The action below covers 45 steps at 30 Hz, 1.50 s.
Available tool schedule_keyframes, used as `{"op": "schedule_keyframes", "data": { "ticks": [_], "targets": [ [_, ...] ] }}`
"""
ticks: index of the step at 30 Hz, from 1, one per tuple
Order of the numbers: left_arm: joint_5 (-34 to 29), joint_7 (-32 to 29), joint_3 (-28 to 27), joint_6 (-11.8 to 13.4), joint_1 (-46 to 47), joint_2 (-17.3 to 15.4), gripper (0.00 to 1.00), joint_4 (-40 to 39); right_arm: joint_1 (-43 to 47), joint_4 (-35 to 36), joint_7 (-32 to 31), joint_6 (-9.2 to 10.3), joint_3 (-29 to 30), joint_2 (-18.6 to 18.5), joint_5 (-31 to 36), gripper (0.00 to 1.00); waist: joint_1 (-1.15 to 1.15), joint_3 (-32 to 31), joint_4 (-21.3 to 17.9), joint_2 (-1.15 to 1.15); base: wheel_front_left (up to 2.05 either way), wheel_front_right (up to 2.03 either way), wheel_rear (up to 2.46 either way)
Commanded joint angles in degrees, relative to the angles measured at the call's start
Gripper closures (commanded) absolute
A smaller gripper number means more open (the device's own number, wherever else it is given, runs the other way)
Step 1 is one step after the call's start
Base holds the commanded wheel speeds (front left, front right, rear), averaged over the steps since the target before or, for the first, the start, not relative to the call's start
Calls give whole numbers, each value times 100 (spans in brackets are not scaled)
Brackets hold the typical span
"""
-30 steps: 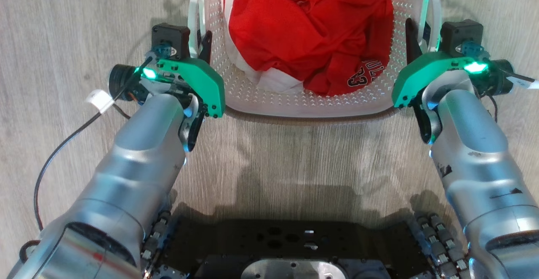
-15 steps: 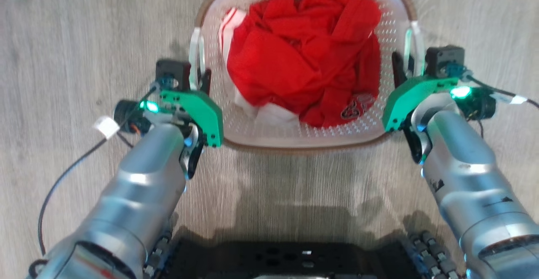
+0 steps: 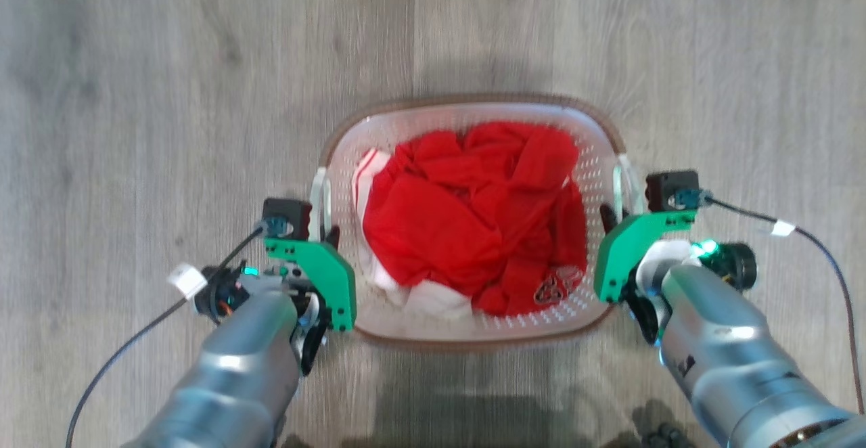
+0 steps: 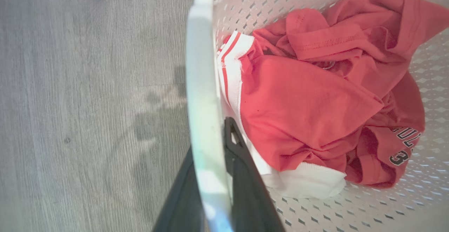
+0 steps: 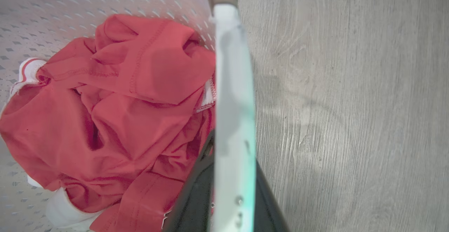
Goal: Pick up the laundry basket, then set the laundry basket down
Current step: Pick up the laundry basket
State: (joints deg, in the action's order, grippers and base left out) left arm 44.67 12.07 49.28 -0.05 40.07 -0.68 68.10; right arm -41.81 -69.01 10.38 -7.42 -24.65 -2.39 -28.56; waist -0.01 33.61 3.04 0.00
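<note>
The laundry basket, white and perforated with a brown rim, sits between my two arms with red and white clothes heaped inside. My left gripper is shut on the basket's left white handle. In the left wrist view the dark fingers press that handle from both sides. My right gripper is shut on the right handle. The right wrist view shows its fingers pinching the handle. The basket's shadow falls on the floor around it.
Grey wood-plank floor surrounds the basket on every side. A black cable trails from my left wrist and another cable from my right. A bit of my dark base shows at the bottom edge.
The head camera has moved: the basket now shows whole and smaller, and my base has nearly left the picture. Both grippers stay at the handles; the right jaws have narrowed onto theirs.
</note>
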Motion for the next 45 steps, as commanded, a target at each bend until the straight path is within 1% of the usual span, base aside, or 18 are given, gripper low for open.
{"op": "schedule_keyframes", "data": {
  "ticks": [1, 10, 11, 12, 24, 31, 39, 45],
  "targets": [
    [43, -29, -42, -18, -148, -220, 100, 72, 254, 16, -25, -7, -201, -49, -93, 100, 1, -319, -41, 0, 0, 0, 0],
    [393, -296, 217, -35, -625, -220, 100, 121, 695, -33, -441, -7, -911, -49, -711, 100, 1, -1160, -90, 0, 0, 0, 0],
    [393, -296, 217, -35, -625, -220, 100, 121, 695, -33, -441, -7, -911, -49, -711, 100, 1, -1160, -90, 0, 0, 0, 0],
    [466, -351, 271, -42, -749, -220, 100, 127, 827, -53, -539, -7, -1035, -49, -845, 100, 1, -1370, -100, 0, 0, 0, 0],
    [759, -715, 540, -70, -1255, -220, 100, 225, 1250, -172, -938, -7, -1526, -49, -1390, 100, 1, -2225, -136, 0, 0, 0, 0],
    [895, -840, 662, -69, -1480, -220, 100, 270, 1399, -187, -1040, -7, -1791, -49, -1656, 100, 1, -2667, -156, 0, 0, 0, 0],
    [997, -821, 749, -61, -1685, -220, 100, 361, 1613, -134, -1082, -7, -2096, -49, -1940, 100, 1, -3139, -186, 0, 0, 0, 0],
    [1063, -822, 795, -74, -1753, -220, 100, 394, 1664, -113, -1081, -7, -2302, -49, -2118, 100, 1, -3304, -206, 0, 0, 0, 0]
  ]
}}
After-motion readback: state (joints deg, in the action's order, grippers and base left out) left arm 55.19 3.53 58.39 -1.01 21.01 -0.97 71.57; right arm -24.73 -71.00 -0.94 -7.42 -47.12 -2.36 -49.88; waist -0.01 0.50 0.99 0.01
